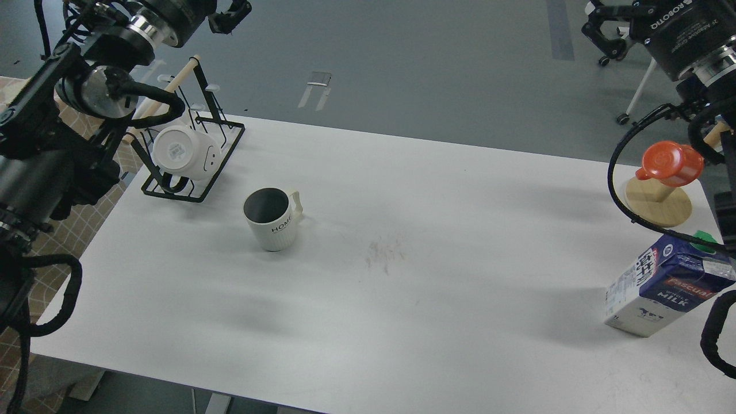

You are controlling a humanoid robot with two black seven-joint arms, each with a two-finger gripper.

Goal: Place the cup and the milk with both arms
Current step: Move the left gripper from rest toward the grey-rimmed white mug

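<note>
The cup (270, 221), cream-white and ribbed with a dark inside and "HOME" lettering, stands upright on the white table (402, 322), left of centre, handle to the right. The milk (661, 287), a blue and white carton with a green cap, stands near the table's right edge with black cable in front of its top. My left gripper (231, 15) hangs high at the top left, far behind the cup, partly cut by the frame edge. My right gripper (599, 30) hangs high at the top right, far behind the milk, fingers spread and empty.
A black wire rack (172, 192) at the back left holds a white mug (178, 150) lying on its side. An orange-red cup (670, 164) hangs sideways on a wooden stand (658, 204) at the back right. A faint stain (382, 253) marks mid-table.
</note>
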